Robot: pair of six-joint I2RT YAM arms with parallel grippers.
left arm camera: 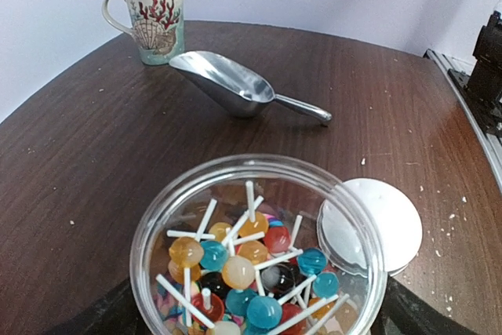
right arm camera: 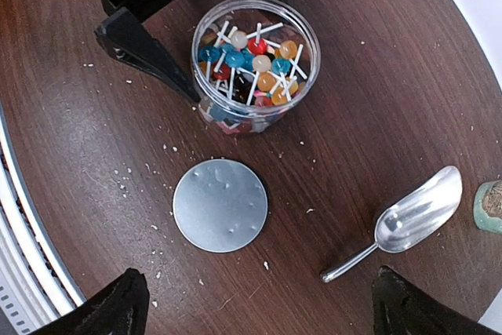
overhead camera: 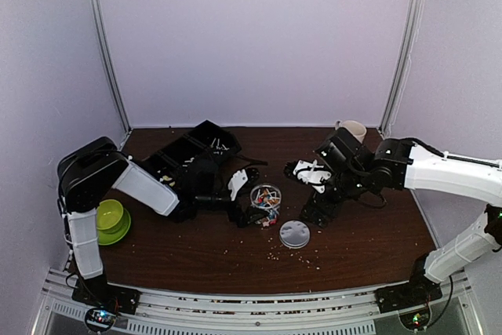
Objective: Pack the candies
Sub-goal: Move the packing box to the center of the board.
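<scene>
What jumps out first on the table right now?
A clear jar of bright lollipops stands uncapped in the middle of the table. Its round lid lies flat beside it, and a shiny metal scoop lies beyond, towards a seashell mug.

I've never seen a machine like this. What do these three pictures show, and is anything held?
Two robot arms, each ending in a two-finger gripper, work at a table. One picture looks down from above; the others come from cameras on each wrist. On the table: a clear jar of lollipops, its lid beside it, a metal scoop, a mug, a green bowl and a black tray. The left gripper straddles the jar; whether it presses, I cannot tell. The right gripper is open, empty.
</scene>
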